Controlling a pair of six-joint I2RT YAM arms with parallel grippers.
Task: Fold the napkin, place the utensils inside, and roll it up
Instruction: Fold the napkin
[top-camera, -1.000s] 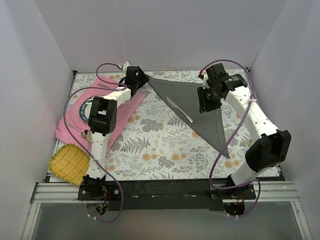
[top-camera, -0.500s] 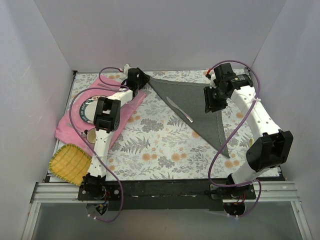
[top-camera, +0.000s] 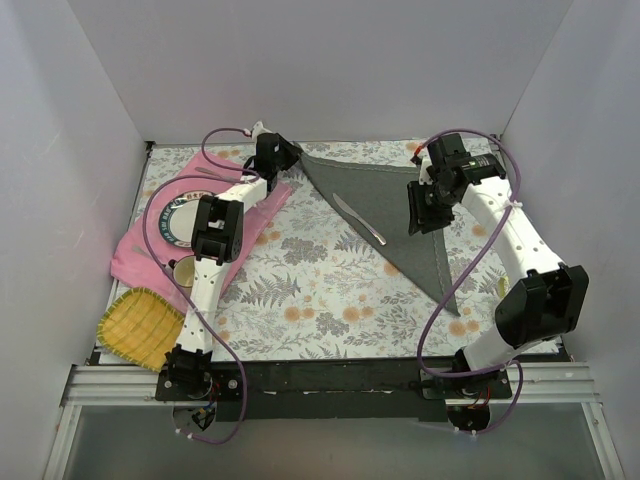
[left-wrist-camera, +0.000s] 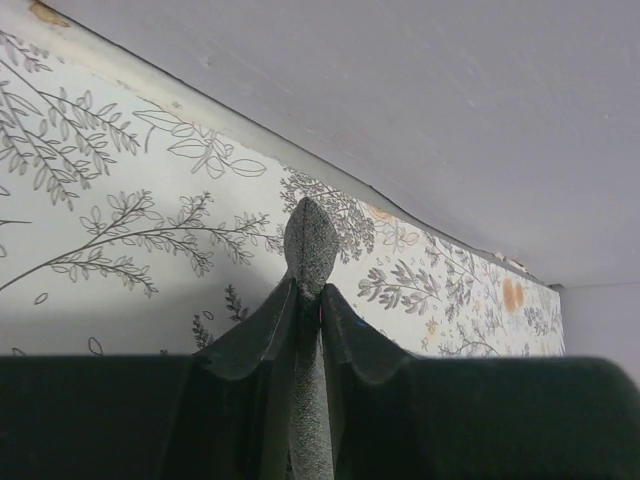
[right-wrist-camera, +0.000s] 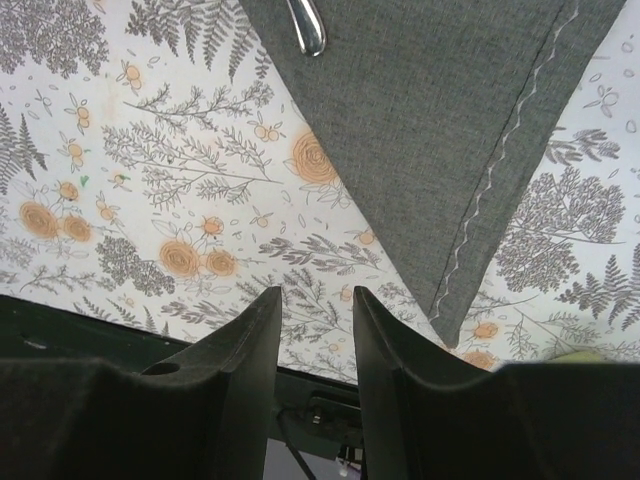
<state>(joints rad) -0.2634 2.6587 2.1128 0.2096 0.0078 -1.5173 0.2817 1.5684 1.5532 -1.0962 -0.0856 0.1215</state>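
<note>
Item: dark charcoal-grey cloth napkin with pale stitched hem, lying as a folded triangle on the fern-and-flower printed tabletop, toward 1 o'clock in the overhead view.

Contents: one slim shiny silver table knife, lying slantwise near the triangle's 9 o'clock edge, probably set there for rolling in.

Left claw: nipped narrow on the napkin's 10 o'clock corner, likely to begin the roll. Only the wrist view showed cloth standing up between the fingers; overhead, the claw hid that corner.

Right claw: part-way apart, holding nothing, hovering over the triangle's 3 o'clock side. Its wrist view showed the hem stitching and the end of the knife's handle.

Adjacent: pink fabric placemat, at 9 o'clock.
</note>
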